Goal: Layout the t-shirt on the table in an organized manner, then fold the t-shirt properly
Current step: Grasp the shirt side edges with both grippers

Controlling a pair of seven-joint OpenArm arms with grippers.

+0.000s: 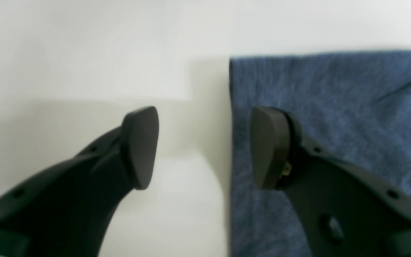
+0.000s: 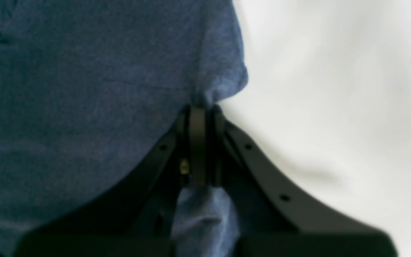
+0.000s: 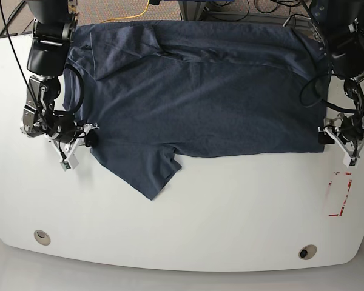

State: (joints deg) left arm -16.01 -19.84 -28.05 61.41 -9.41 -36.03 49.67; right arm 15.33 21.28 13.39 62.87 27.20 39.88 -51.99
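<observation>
Nearest the camera in the base view, the white worktop [image 3: 188,236] shows two round grommet holes [image 3: 42,236] along its front edge, one toward each front corner, and a red rectangular mark [image 3: 338,194] just in front of the t-shirt's corner on that view's right.

Behind this bare strip lies the t-shirt [image 3: 200,97], dark navy and heathered, spread wide across the middle and back of the worktop. One sleeve [image 3: 148,170] juts out from the t-shirt's front edge as a tilted flap pointing toward the front of the worktop. The rest of that front edge runs fairly straight to the right of the base view.

The right claw [image 2: 202,107] sits at the t-shirt's edge on the base view's left, clenched on the t-shirt, a small bunch of fabric pinched between its black fingers [image 2: 197,142] and more cloth showing below them.

The left claw [image 1: 203,146] is at the t-shirt's opposite front corner, released, its two pads standing apart; one finger [image 1: 269,146] is over the fabric and the other over bare worktop, straddling the t-shirt's side edge with nothing between them.

Farther back, folds and creases run across the t-shirt near the far edge of the worktop.
</observation>
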